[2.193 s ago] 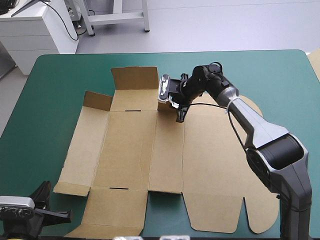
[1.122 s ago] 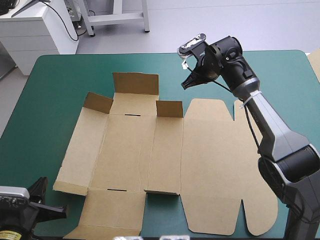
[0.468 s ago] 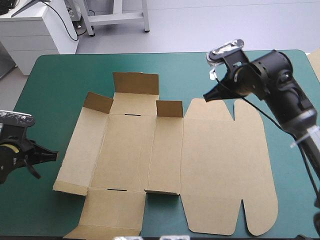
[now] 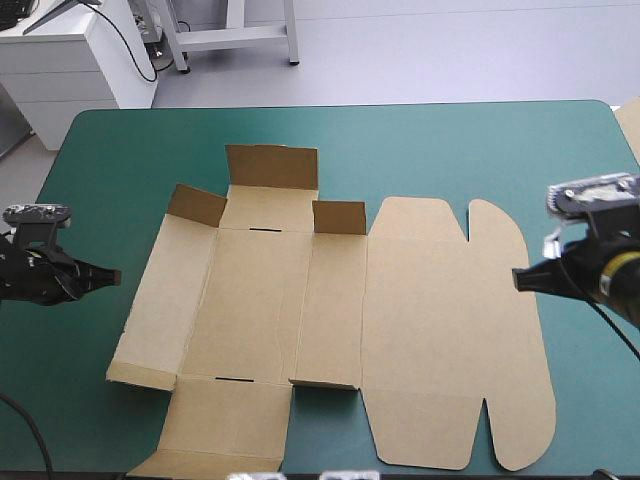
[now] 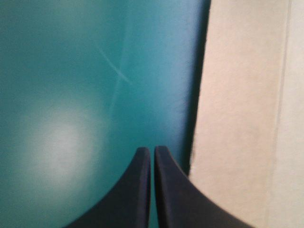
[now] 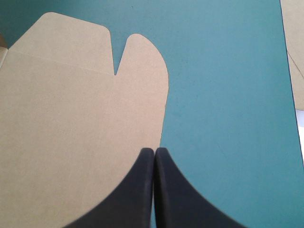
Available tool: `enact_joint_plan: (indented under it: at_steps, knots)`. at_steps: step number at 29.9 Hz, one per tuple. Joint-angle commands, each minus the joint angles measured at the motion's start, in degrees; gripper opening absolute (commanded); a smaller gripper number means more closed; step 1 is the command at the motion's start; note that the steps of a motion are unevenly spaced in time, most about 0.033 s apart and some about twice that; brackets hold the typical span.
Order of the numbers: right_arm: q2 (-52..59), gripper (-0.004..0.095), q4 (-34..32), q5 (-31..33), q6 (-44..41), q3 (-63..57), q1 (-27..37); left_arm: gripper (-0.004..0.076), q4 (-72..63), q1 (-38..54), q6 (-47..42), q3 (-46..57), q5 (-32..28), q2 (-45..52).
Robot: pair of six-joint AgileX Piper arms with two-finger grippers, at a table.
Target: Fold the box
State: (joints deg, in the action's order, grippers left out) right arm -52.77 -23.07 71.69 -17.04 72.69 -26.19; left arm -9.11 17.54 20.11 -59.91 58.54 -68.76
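The left gripper's [image 5: 152, 151] fingers are pressed together to a point, and nothing is held between them. They are seen over the bare teal-green cover [image 5: 61, 71], just beside the box's left edge but apart from it. The right gripper's [image 6: 154, 152] fingers are likewise closed and empty. They are poised at the box's right edge; the board is not touched.

The box [image 4: 330, 300] is laid out almost flat in the middle of the table, between the two grippers. Along its far side a wide flap [image 4: 270, 166] and two small flaps [image 4: 195, 204] are raised. The lid [image 4: 455, 330] with its rounded tabs lies flat.

Folding is judged barely begun. With both grippers closed, an edge can only be pushed or scooped, not pinched. If a tip is driven against the board too high, the light sheet could be slid across the smooth cover rather than lifted. If one side is pushed with no counter-hold from the other, the whole sheet could be turned out of line and the raised flaps knocked down. If a panel is lifted away from its crease, the board could be bent in the wrong place.
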Motion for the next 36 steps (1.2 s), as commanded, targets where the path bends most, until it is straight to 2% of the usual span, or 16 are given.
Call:
enact_joint_plan:
  at_steps: [1, 3, 7, 12, 15, 18, 21, 24, 27, 29, 36]
  knots:
    - [6.7, -0.0021, -1.7, -1.0, -2.5, -2.0, 0.0, 0.0016, -17.5, 6.4, 8.9, -2.1, 2.3, -3.4]
    - [10.7, -0.0021, -1.7, -0.4, -3.8, -3.8, 0.0, 0.0016, -25.5, 8.5, 13.3, -2.2, 7.3, -6.6]
    - [17.5, -0.0021, -0.7, -0.3, -4.0, -6.0, 0.0, 0.0016, -32.2, 9.2, 20.3, -3.2, 15.8, -12.2]
    - [23.9, -0.0021, 3.0, -0.3, -4.0, -8.2, 0.0, 0.0016, -29.0, 9.2, 21.3, -3.3, 15.7, -12.8]
    - [26.2, -0.0021, 3.4, -0.3, -4.0, -9.2, 0.0, 0.0016, -29.2, 9.2, 19.6, -3.3, 13.2, -12.8]
    - [27.2, -0.0021, 3.4, -0.3, -4.0, -9.7, 0.0, 0.0028, -28.3, 9.2, 18.0, -3.3, 13.2, -12.8]
    - [27.0, -0.0021, 3.5, -0.3, -4.0, -9.7, 0.0, 0.0141, -28.0, 9.1, 18.2, -3.3, 12.9, -12.8]
    - [27.0, -0.0021, 5.2, -0.3, -2.3, -9.8, 0.0, 0.0342, -27.2, 9.1, 17.4, -3.3, 11.6, -12.8]
    - [27.0, -0.0021, 7.3, -0.3, -1.2, -9.8, 0.0, 0.0517, -27.1, 9.1, 11.3, -3.3, 8.7, -13.5]
    - [27.0, -0.0021, 7.8, -0.3, -1.2, -9.8, 0.0, 0.0550, -26.2, 9.1, 10.3, -3.2, 8.7, -14.5]
    - [27.0, -0.0021, 8.0, -0.3, -0.3, -9.8, 0.0, 0.0550, -25.0, 6.7, 9.7, -1.7, 10.9, -19.9]
